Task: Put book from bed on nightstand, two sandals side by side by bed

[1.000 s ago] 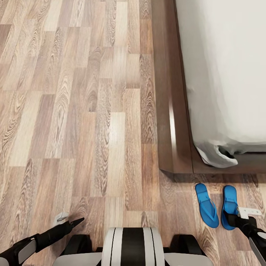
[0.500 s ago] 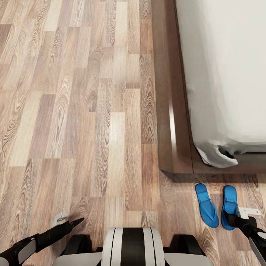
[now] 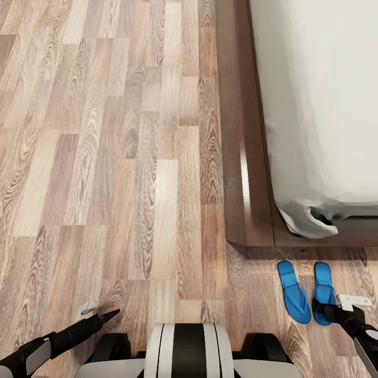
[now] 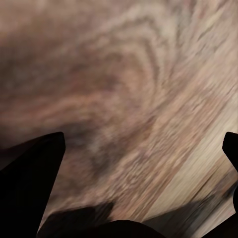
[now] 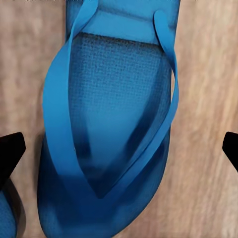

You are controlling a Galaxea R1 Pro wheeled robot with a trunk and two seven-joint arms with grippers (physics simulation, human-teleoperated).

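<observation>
Nearest of all, the robot's white-and-black trunk (image 3: 188, 349) fills the bottom middle of the head view, with an arm reaching out low on each side. The left gripper (image 3: 98, 313) hangs just above bare floor (image 3: 105, 157) at the lower left; its dark fingers (image 4: 29, 173) stand wide apart in the left wrist view, with nothing between them but blurred wood grain. The right gripper (image 3: 336, 308) sits low at the lower right, directly over the toe end of the right sandal (image 3: 324, 291). In the right wrist view its two finger tips (image 5: 10, 151) show at opposite edges, spread wider than the sandal, so the jaws are open and grip nothing; whether they touch the sandal cannot be told.

Just beyond the arms, the two blue sandals lie flat on the wood planks, near the foot corner of the bed (image 3: 315, 105). The left sandal (image 3: 294, 291) and the right one lie side by side, a narrow strip of floor between them. Their long axes run roughly parallel, pointing toward the bed frame (image 3: 239, 157), the left one tilted slightly. The right wrist view shows the right sandal's thin straps (image 5: 168, 74) meeting in a V.

Farther off, the dark brown frame runs away along the floor, carrying the pale mattress (image 3: 325, 79), whose rumpled corner overhangs the platform.
</observation>
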